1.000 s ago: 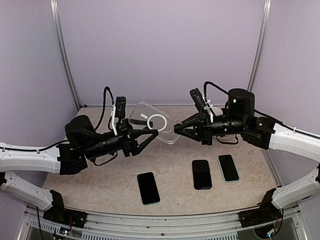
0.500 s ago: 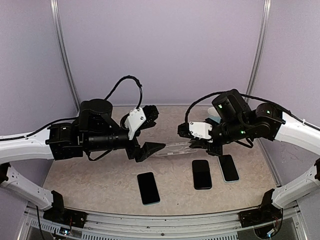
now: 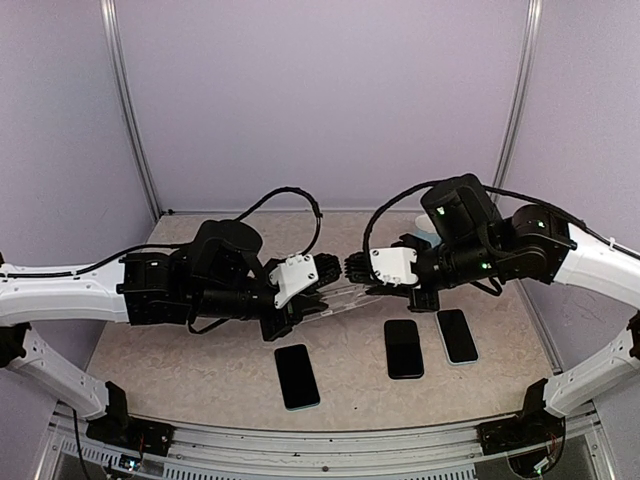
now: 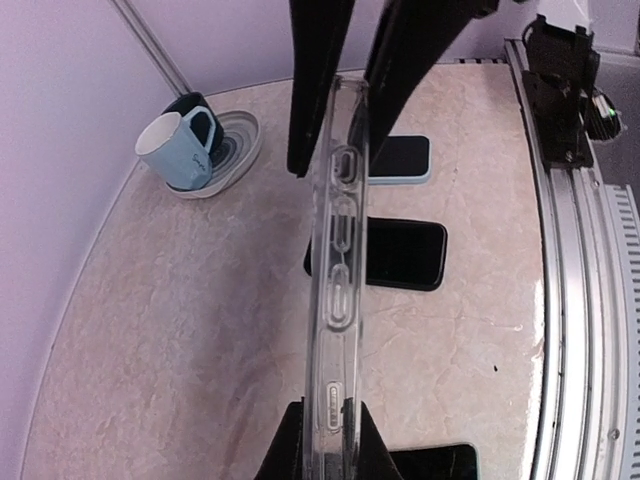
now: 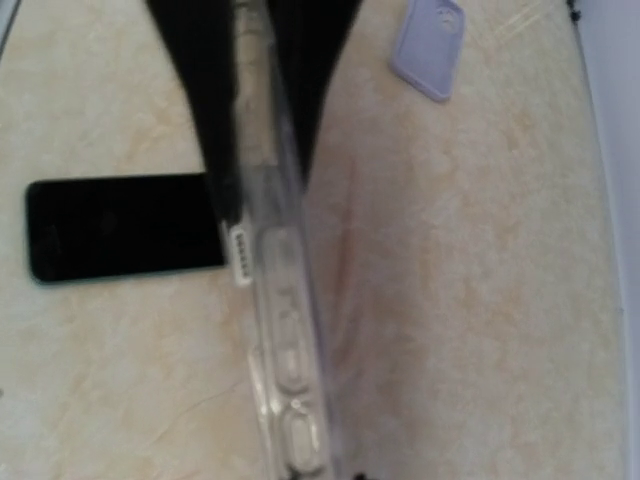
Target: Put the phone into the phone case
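- We see the clear phone case (image 3: 335, 293) up in the air in the middle of the top view, above the tabletop (image 3: 180, 365).
- The left end effector (image 3: 312, 300) is squeezed narrow on one end of the case.
- The right end effector (image 3: 357, 272) is squeezed narrow on the other end.
- In the left wrist view, the case stands on its thin edge. It runs from the bottom middle up to the top.
- Phones lie flat on the tabletop under the case, not touching it: one phone (image 3: 297, 376) in the lower middle, a second phone (image 3: 403, 348) to its right, and a third phone (image 3: 457, 335) further right.
- A light blue cup (image 4: 178, 150) sits on a round plate (image 4: 240, 140) in the upper left of the left wrist view.
- A purple phone case (image 5: 428, 45) lies in the upper right of the right wrist view.
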`<state>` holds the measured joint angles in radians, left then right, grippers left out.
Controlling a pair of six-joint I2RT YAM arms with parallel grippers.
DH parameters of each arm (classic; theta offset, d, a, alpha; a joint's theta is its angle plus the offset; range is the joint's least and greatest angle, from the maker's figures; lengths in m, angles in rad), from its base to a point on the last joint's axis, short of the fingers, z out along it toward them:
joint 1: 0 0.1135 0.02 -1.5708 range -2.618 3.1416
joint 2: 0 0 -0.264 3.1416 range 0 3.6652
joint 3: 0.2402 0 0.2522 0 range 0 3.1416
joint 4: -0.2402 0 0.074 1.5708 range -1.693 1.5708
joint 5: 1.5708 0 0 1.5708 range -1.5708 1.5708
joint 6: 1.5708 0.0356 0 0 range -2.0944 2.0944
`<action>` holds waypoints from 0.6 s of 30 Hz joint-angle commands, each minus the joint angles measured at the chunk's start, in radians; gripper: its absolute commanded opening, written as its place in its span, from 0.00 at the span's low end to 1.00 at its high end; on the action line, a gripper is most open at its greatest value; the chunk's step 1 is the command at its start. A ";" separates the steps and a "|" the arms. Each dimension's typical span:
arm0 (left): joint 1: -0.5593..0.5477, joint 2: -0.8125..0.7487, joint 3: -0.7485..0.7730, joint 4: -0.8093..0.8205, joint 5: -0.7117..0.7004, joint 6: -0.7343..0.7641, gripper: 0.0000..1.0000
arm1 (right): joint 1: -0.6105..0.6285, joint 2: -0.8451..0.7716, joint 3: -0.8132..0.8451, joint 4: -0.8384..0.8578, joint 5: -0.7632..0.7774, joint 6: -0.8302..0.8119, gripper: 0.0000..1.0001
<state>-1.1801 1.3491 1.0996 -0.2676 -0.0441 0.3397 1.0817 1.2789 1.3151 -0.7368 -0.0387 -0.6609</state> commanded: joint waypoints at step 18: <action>0.050 -0.177 -0.477 1.169 0.081 -0.639 0.00 | -0.123 -0.074 -0.465 1.288 -0.444 0.975 0.85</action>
<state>-1.1343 1.1412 0.6144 0.7460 -0.0257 -0.2092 0.9184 1.1393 0.7963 0.3584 -0.3618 0.1802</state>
